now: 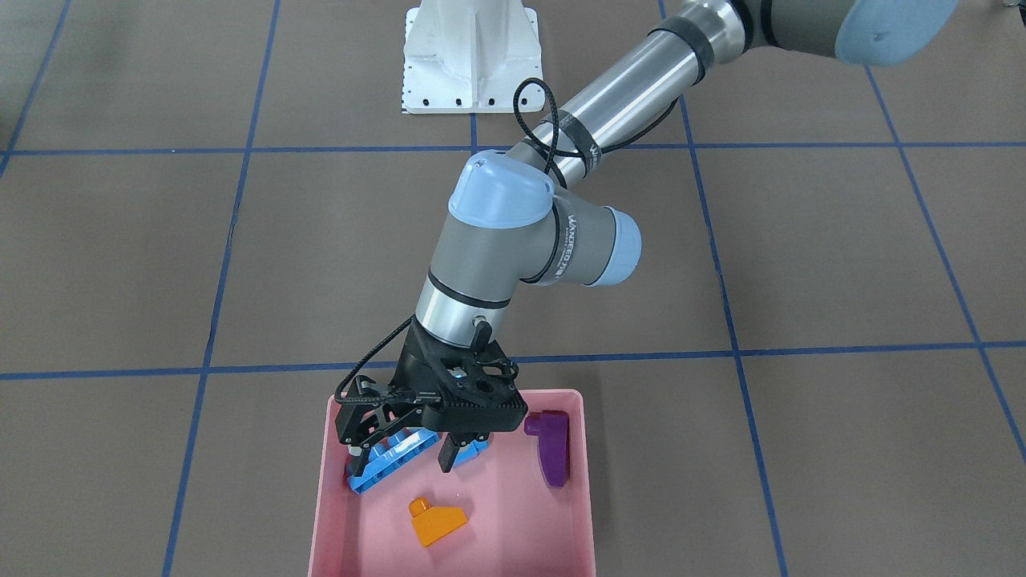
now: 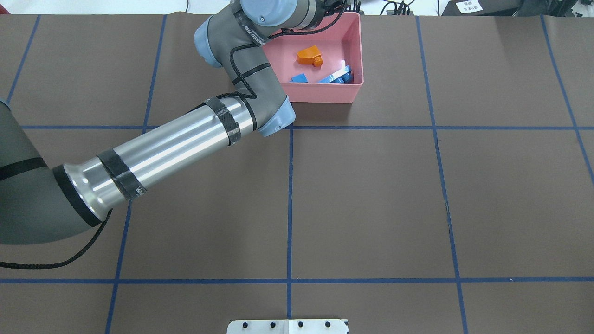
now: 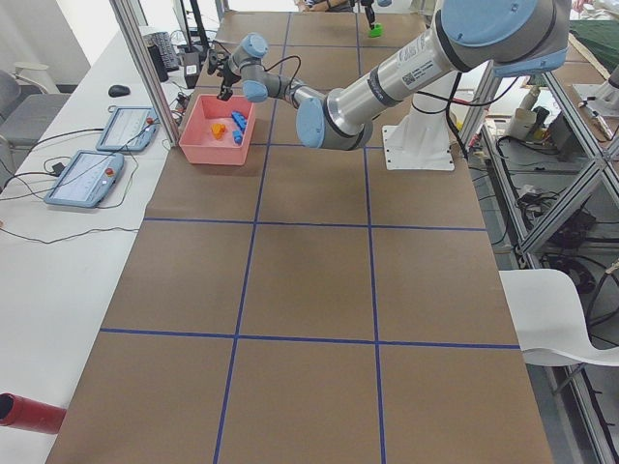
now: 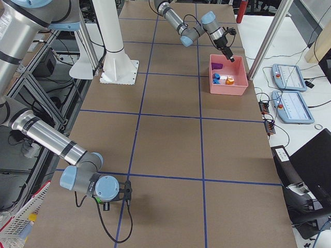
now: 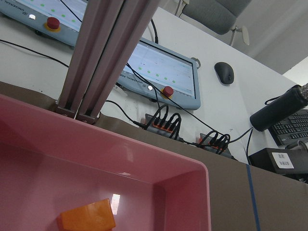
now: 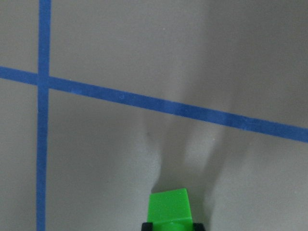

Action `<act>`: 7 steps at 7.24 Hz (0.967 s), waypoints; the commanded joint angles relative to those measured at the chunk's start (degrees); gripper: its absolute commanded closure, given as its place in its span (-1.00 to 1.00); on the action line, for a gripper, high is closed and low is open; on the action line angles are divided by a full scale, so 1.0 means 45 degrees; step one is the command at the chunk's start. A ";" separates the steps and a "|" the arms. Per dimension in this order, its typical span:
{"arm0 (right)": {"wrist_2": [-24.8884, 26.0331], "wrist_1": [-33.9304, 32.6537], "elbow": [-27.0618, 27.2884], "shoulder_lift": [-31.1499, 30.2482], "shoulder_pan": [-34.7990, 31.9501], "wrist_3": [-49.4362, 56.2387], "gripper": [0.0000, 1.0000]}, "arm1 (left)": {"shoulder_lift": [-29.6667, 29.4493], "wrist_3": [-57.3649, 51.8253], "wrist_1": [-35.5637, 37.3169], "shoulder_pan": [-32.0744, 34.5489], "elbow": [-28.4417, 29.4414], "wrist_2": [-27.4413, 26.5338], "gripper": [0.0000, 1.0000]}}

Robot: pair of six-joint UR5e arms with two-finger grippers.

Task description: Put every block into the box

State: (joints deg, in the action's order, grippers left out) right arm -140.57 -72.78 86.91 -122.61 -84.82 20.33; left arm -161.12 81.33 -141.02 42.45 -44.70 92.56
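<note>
Left gripper [image 1: 403,458], jaws spread, hangs over the pink box [image 1: 579,513] containing orange brick [image 1: 437,521], purple brick [image 1: 551,450] and long blue bar [image 1: 391,465] (bar lies beneath the fingers); right gripper [image 6: 171,226] clasps the green brick [image 6: 168,206] above the table [image 6: 144,57].

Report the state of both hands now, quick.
Left hand: open, empty, above the pink plastic tray.
Right hand: closed on the green plastic toy brick.
</note>
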 commanded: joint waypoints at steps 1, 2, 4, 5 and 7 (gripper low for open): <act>-0.0012 0.0680 0.0196 -0.0019 -0.0017 -0.0044 1.00 | 0.0003 0.0051 0.0088 0.0019 -0.0629 0.0075 -1.00; -0.0012 0.0569 0.0740 0.0058 -0.0018 -0.0161 1.00 | 0.0042 0.0032 0.0127 0.0020 -0.0865 0.0095 -1.00; -0.0051 -0.1991 0.3055 0.0447 -0.0173 -0.0182 1.00 | 0.0566 0.0012 0.0418 0.0097 -0.1798 0.0578 -1.00; 0.0065 -0.4466 0.4345 0.1532 -0.0754 -0.0162 1.00 | 0.1092 0.0012 0.0942 0.0233 -0.2810 0.1202 -1.00; 0.0105 -0.8262 0.4730 0.5505 -0.1266 -0.0181 1.00 | 0.3197 -0.0065 0.1084 0.0389 -0.4940 0.1461 -1.00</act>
State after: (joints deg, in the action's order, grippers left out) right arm -140.24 -100.02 106.95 -107.99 -89.21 19.57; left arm -151.55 81.29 -136.69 43.67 -61.88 98.36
